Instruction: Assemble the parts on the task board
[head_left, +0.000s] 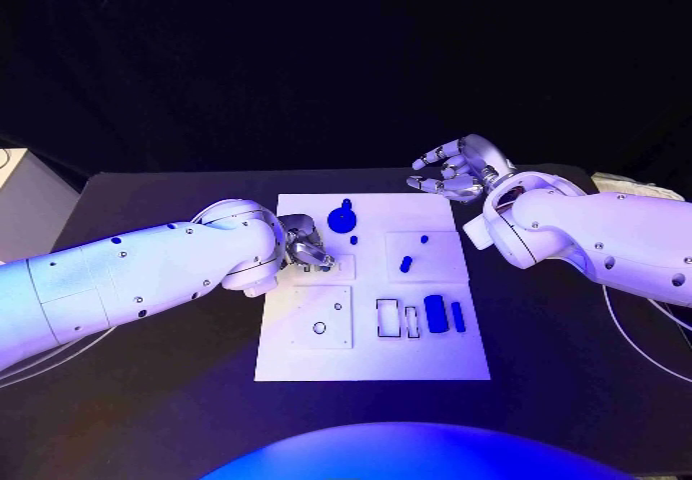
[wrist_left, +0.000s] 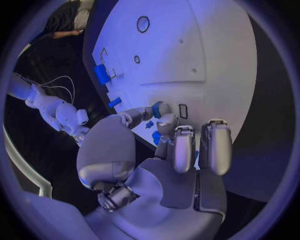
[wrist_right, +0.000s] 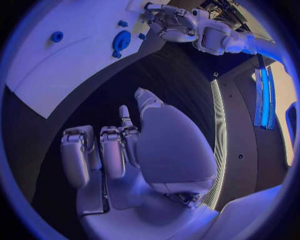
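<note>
Left robot hand (head_left: 304, 247) pinches a blue part (wrist_left: 159, 109) over the task board (head_left: 372, 355); right robot hand (head_left: 454, 168) spread.

no readable text, label, brand, number or sign anywhere

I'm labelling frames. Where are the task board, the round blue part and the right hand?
task board (head_left: 433, 360): head view, bare near corner.
round blue part (head_left: 342, 219): head view, its disc.
right hand (head_left: 453, 170): head view, palm.
</note>
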